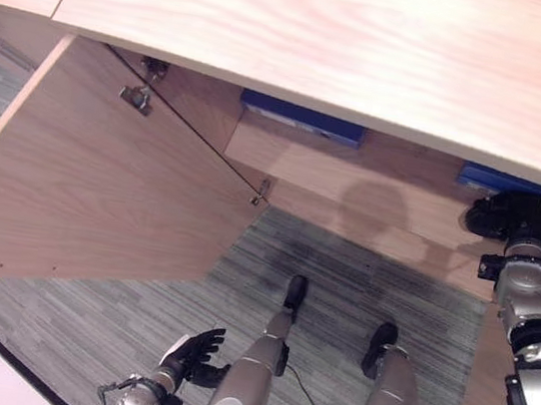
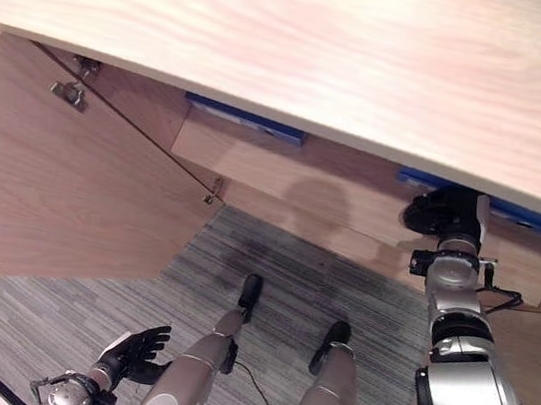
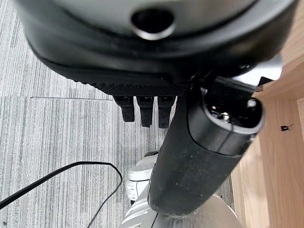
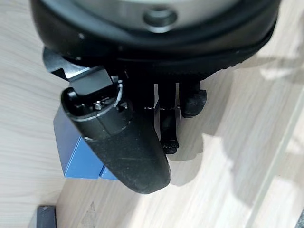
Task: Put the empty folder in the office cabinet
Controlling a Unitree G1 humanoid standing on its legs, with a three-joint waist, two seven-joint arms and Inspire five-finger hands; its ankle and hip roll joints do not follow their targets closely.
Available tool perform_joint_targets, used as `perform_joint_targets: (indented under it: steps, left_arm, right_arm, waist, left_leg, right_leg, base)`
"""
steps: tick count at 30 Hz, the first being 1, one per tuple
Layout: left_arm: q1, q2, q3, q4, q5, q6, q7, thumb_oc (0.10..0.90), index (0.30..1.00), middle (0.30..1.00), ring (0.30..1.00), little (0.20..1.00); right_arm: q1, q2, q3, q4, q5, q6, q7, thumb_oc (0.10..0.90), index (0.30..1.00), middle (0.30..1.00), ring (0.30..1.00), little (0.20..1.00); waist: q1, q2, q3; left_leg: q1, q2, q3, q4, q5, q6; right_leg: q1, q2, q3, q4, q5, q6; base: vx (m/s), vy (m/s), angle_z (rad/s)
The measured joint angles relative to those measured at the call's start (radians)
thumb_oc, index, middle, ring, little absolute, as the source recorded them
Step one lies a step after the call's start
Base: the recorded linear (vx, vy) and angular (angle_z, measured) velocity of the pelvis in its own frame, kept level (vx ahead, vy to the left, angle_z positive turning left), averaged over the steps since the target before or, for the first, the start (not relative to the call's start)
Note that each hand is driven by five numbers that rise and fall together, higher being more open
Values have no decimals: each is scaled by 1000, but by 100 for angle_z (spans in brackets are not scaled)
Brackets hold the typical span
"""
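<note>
A blue folder [image 4: 76, 152] lies on the wooden shelf inside the open office cabinet [image 1: 375, 177]. From the head views its edge [image 2: 530, 218] shows just under the cabinet top. My right hand [image 1: 512, 218] reaches into the cabinet and sits right at the folder. Its thumb [image 4: 123, 142] lies across the blue cover. Its fingers [image 4: 168, 128] are curled shut over bare shelf wood, not closed round the folder. My left hand [image 1: 191, 353] hangs low over the carpet with its fingers [image 3: 145, 109] straight and nothing in it.
The cabinet door [image 1: 81, 186] stands swung wide open on the left, its hinges [image 1: 136, 96] showing. A second blue folder [image 1: 302, 118] rests further left on the same shelf. The pale cabinet top [image 1: 325, 29] overhangs the opening. Grey carpet [image 1: 343, 263] lies in front.
</note>
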State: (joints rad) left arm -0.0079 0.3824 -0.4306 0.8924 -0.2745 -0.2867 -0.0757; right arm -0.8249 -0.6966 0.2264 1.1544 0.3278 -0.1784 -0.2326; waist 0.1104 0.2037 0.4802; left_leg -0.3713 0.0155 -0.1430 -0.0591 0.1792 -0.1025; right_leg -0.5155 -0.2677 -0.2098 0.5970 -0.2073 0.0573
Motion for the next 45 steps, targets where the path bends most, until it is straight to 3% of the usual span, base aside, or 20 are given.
perform_joint_targets:
  steps: [12,15,16,17,21,22,27,28,30,31,33,34,35,37,38,39,40,41,43,45]
  left_arm:
    - [-21,-14,4,5,2,4,2,800,900,900,900,900]
    - [-20,-25,25,17,4,10,2,800,900,900,900,900]
    - [-22,-44,55,43,4,20,3,800,900,900,900,900]
    - [-10,-52,73,56,5,24,5,800,900,900,900,900]
    - [-4,-61,115,110,17,36,10,800,900,900,900,900]
    - [-4,-56,127,128,47,43,20,800,900,900,900,900]
    - [-4,-44,163,159,85,47,20,800,900,900,900,900]
    - [-11,-49,163,155,86,45,19,800,900,900,900,900]
    - [-16,-49,196,150,92,40,17,800,900,900,900,900]
    - [-4,-43,200,154,92,38,23,800,900,900,900,900]
    - [6,-38,222,171,93,47,27,800,900,900,900,900]
    - [19,-65,227,184,94,52,24,800,900,900,900,900]
    - [64,-82,229,196,93,51,21,800,900,900,900,900]
    - [141,-118,259,207,81,53,31,800,900,900,900,900]
    - [159,-115,256,212,81,60,29,800,900,900,900,900]
    - [164,-115,234,247,83,62,27,800,900,900,900,900]
    - [171,-124,225,287,89,69,24,800,900,900,900,900]
    - [175,-122,236,317,97,71,22,800,900,900,900,900]
    - [152,-83,267,352,135,92,24,800,900,900,900,900]
    - [159,-62,260,364,163,114,21,800,900,900,900,900]
  right_arm:
    - [43,-7,-14,-29,28,23,-20,400,300,300,300,300]
    - [174,16,-67,-206,55,25,-19,400,300,300,300,300]
    - [271,39,-83,-327,70,24,-9,800,900,900,900,900]
    - [355,79,-76,-399,70,25,20,800,900,900,900,900]
    - [526,202,-80,-493,94,24,57,800,900,900,900,900]
    - [602,243,-68,-520,106,26,88,800,900,900,900,900]
    - [782,313,-45,-649,108,30,143,800,900,900,900,900]
    - [824,313,-45,-679,108,31,157,800,900,900,900,900]
    - [882,318,-30,-722,108,31,179,800,900,900,900,900]
    - [888,326,-21,-722,107,27,195,800,900,900,900,900]
    - [873,336,-5,-719,107,31,208,800,900,900,900,900]
    - [871,327,-5,-710,107,27,214,800,900,900,900,900]
    - [865,317,-6,-704,107,27,217,800,900,900,900,900]
    - [858,291,-2,-664,106,30,217,800,900,900,900,900]
    - [843,289,1,-640,106,31,214,800,900,900,900,900]
    - [816,274,22,-614,105,31,211,800,900,900,900,900]
    - [778,259,56,-599,105,31,208,800,900,900,900,900]
    - [778,261,72,-601,106,31,211,800,900,900,900,900]
    - [827,258,58,-606,111,31,212,800,900,900,900,900]
    - [859,253,20,-608,117,31,213,800,900,900,900,900]
  waist:
    - [7,1,-3]
    - [0,-3,-5]
    - [-7,-11,-11]
    - [-5,-26,-31]
    - [-27,-72,-76]
    - [-38,-108,-105]
    - [-81,-199,-175]
    - [-85,-199,-182]
    - [-96,-201,-202]
    - [-79,-214,-229]
    - [-56,-229,-266]
    - [-57,-182,-290]
    - [-35,-149,-313]
    - [-15,-99,-346]
    - [9,-110,-340]
    - [16,-117,-345]
    - [14,-143,-339]
    - [1,-173,-336]
    - [-31,-217,-323]
    - [-77,-206,-329]
  left_leg:
    - [19,-9,-1,1,-13,-2]
    - [30,1,0,4,-13,-2]
    - [37,2,1,19,-12,-1]
    - [47,1,7,26,14,30]
    - [101,2,32,19,30,44]
    - [137,2,55,10,21,47]
    - [270,2,64,4,-20,51]
    - [286,4,37,10,-20,51]
    - [284,25,-14,29,-24,37]
    - [275,28,-24,33,-33,35]
    - [269,31,-33,27,-18,11]
    - [262,68,-72,17,-34,-15]
    - [245,84,-73,27,-96,17]
    - [236,121,-92,2,-95,53]
    - [228,134,-114,0,-196,17]
    - [183,95,-105,85,-146,15]
    - [184,40,-71,217,-159,-13]
    - [227,36,-21,297,-208,-41]
    - [352,89,129,459,-254,-97]
    - [449,159,194,476,-249,-126]
  right_leg:
    - [43,-5,-5,-45,25,7]
    - [74,1,-23,-75,29,2]
    - [96,4,-28,-92,35,-2]
    - [109,11,-16,-95,34,17]
    - [178,13,-16,-145,34,34]
    - [215,17,-2,-183,41,45]
    - [383,41,26,-256,56,74]
    - [403,66,78,-224,46,87]
    - [421,166,305,-157,-16,129]
    - [422,163,305,-170,-26,119]
    - [432,169,260,-200,-79,61]
    - [457,194,221,-259,-53,6]
    - [458,225,199,-262,-30,2]
    - [454,270,163,-260,-16,-49]
    - [444,269,137,-279,1,-93]
    - [416,253,101,-276,31,-117]
    - [387,226,89,-300,77,-132]
    - [394,197,61,-353,128,-141]
    - [475,131,-39,-482,199,-126]
    - [523,106,-131,-549,235,-105]
  base:
    - [15,14,2]
    - [47,47,0]
    - [112,60,-15]
    - [114,63,-22]
    - [110,65,-13]
    - [111,54,-26]
    - [-6,-59,-8]
    - [-96,-127,74]
    - [-92,-193,75]
    - [-121,-284,22]
    - [-77,-184,18]
    - [-134,-201,45]
    - [-209,-262,55]
    - [-271,-139,56]
    - [-378,-55,76]
    - [-511,-74,61]
    - [-466,-40,68]
    - [-470,-35,85]
    - [-306,52,136]
    - [-184,102,135]
